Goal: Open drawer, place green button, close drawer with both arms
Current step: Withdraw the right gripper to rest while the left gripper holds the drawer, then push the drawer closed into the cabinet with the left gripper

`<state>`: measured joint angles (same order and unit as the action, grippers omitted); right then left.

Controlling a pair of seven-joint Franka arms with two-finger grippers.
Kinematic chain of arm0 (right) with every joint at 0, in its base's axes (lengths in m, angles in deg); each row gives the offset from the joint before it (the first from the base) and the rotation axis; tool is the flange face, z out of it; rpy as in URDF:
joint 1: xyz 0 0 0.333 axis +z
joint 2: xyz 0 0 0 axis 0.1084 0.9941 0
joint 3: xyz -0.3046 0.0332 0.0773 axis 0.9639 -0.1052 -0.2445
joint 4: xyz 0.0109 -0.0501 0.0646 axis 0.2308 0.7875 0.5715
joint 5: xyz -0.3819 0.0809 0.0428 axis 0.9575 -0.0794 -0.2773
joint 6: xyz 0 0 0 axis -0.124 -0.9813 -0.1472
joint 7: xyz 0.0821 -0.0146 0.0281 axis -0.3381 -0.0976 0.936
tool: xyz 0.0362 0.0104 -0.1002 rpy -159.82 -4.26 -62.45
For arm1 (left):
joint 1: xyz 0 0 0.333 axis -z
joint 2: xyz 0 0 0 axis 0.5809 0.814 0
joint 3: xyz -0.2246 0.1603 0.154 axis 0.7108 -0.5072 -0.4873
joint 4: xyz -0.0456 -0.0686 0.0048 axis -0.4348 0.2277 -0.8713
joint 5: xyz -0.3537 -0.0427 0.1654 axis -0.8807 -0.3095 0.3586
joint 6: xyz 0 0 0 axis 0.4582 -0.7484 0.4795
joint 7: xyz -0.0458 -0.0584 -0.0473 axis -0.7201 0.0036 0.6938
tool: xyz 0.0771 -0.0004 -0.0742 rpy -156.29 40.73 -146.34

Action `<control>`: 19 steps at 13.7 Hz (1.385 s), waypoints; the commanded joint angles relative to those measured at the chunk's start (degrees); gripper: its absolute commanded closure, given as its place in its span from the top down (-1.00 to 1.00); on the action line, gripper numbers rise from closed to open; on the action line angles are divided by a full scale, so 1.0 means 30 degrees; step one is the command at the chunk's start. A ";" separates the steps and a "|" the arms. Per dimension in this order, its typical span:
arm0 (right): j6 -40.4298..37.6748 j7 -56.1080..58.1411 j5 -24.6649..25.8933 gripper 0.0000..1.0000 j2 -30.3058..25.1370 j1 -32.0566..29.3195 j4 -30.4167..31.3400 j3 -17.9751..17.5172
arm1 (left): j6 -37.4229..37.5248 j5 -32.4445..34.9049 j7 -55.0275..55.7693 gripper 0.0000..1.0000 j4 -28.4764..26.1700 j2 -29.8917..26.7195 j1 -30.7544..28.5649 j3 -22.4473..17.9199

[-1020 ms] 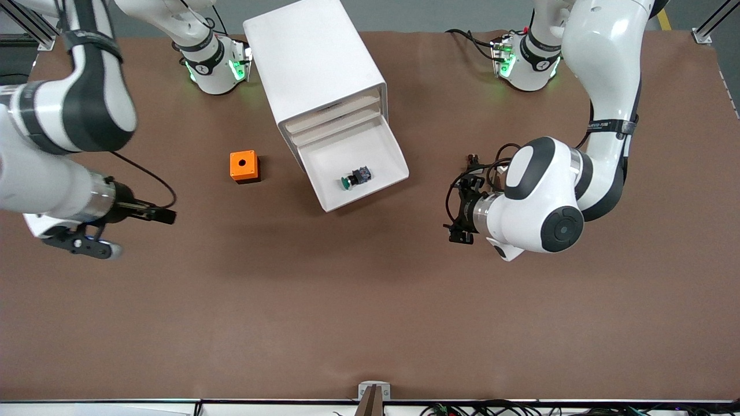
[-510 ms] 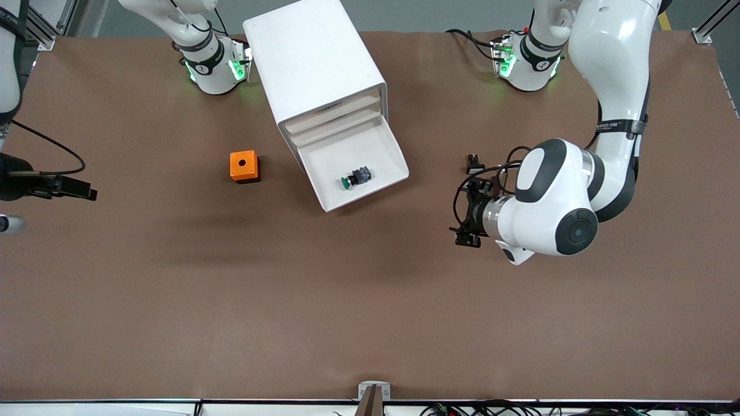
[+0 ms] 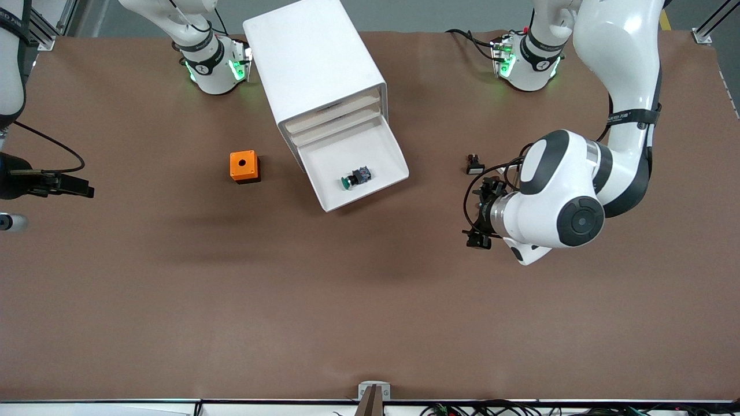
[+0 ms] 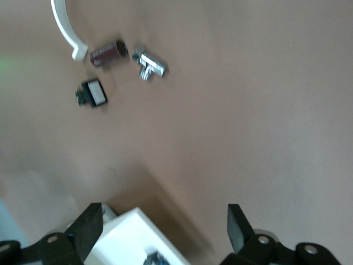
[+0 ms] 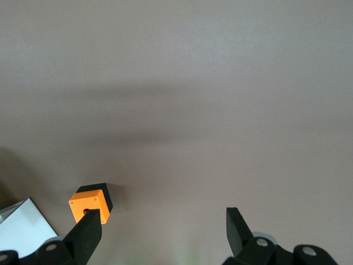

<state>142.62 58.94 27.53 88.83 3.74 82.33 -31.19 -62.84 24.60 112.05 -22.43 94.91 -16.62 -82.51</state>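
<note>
Drawer (image 3: 358,167) gapes with button (image 3: 355,177) inside, so both grippers, left (image 4: 160,234) and right (image 5: 162,232), hang wide-fingered and empty over the table, drawer awaiting closing.

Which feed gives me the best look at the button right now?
The front view: the button lies on its side in the open drawer, green cap and dark body both plain. The left wrist view catches only a dark sliver at the frame edge that may be it; the right wrist view shows the orange box but no button.

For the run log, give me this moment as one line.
button in open drawer | left gripper open, empty | right gripper open, empty
</note>
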 commanded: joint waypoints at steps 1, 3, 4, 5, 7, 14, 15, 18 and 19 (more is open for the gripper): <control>-0.0073 -0.0109 0.0316 1.00 -0.0255 -0.0023 0.0049 -0.0145 | -0.0730 0.1173 -0.0751 0.99 -0.0286 -0.0576 0.0120 0.0077; 0.0016 -0.0138 0.0403 1.00 -0.0226 0.0036 -0.0038 -0.0145 | -0.1289 0.2049 -0.2967 0.99 -0.0286 -0.0900 0.0120 0.0048; -0.0100 -0.0370 0.0375 1.00 -0.0225 0.0094 -0.0184 -0.0174 | -0.1349 0.2373 -0.4779 0.99 -0.0228 -0.0929 0.0120 0.0106; -0.0246 -0.1127 0.0403 1.00 -0.0138 0.0124 -0.0737 -0.0145 | -0.1958 0.2376 -0.6972 0.99 -0.0285 -0.0930 0.0149 0.0194; -0.1384 -0.1309 0.0433 1.00 -0.0079 0.0095 -0.2287 -0.0116 | -0.3480 0.2434 -1.1077 0.99 -0.0345 -0.0319 0.0936 0.0458; -0.4055 -0.1485 0.1250 1.00 -0.1191 0.0619 -0.3261 -0.0203 | -0.8846 0.2787 -1.2649 0.99 -0.0843 0.3255 0.5211 0.0546; -0.3998 -0.1486 0.1282 1.00 -0.1308 0.0767 -0.3262 -0.0175 | -0.9400 0.2728 -1.2678 0.99 -0.1046 0.3376 0.5798 0.0546; -0.3997 -0.1515 0.0467 1.00 -0.1953 0.0652 -0.3057 -0.0116 | -1.1536 0.2698 -1.2504 0.99 -0.2623 0.3874 0.7117 0.0546; -0.3940 -0.1515 0.0201 1.00 -0.2244 0.0623 -0.2651 -0.0087 | -1.2298 0.2582 -1.2270 0.99 -0.3152 0.3904 0.7528 0.0546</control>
<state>130.96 55.30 29.39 84.35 5.93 72.36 -31.54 -95.70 32.17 75.04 -28.13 107.34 3.81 -80.52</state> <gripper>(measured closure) 0.000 0.004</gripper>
